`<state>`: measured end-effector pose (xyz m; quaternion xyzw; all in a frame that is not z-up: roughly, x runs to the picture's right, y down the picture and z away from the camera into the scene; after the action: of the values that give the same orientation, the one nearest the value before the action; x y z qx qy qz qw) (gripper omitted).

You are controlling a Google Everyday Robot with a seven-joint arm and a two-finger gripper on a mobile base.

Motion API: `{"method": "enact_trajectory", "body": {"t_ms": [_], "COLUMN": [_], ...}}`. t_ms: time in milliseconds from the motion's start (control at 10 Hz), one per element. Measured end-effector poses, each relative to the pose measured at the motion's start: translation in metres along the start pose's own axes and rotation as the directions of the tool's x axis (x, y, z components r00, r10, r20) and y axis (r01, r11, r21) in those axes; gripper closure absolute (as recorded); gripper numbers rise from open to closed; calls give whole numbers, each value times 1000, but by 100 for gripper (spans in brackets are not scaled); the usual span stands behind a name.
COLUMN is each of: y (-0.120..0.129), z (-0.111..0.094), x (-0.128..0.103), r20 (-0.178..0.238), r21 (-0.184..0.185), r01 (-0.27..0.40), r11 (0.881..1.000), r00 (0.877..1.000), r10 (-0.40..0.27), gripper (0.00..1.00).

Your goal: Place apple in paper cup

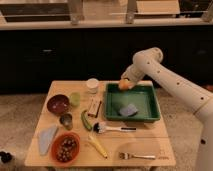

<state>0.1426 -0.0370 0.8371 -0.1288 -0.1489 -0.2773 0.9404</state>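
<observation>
bench: carries the setup | green tray: right of centre | gripper: above tray's back-left corner, jaws clamped on fruit | paper cup: upright, just left of tray | apple: held aloft; best centred over rim, lowered before release, fit likely snug

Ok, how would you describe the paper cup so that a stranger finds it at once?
On the wooden table, look just left of the far left corner of the green tray, where the gripper holds the apple. The paper cup stands there near the back edge: short, white and wide-rimmed, unlike the translucent green cup in front of it.
</observation>
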Motion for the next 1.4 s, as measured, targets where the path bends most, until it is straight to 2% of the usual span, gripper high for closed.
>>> {"method": "enact_trajectory", "body": {"t_ms": [300, 500, 700, 1200, 1400], "y": [-9, -27, -30, -53, -54], "z": [-1, -2, 3, 9, 12], "x": [-3, -15, -18, -37, -39], "r20": [13, 25, 38, 69, 70], "r21": [10, 21, 22, 33, 32], "r01": [24, 58, 78, 146, 168], "r11": [1000, 998, 997, 989, 985], "r00": [1000, 998, 996, 987, 983], "r10": [-24, -59, -79, -148, -170], "gripper": [96, 96, 96, 96, 96]}}
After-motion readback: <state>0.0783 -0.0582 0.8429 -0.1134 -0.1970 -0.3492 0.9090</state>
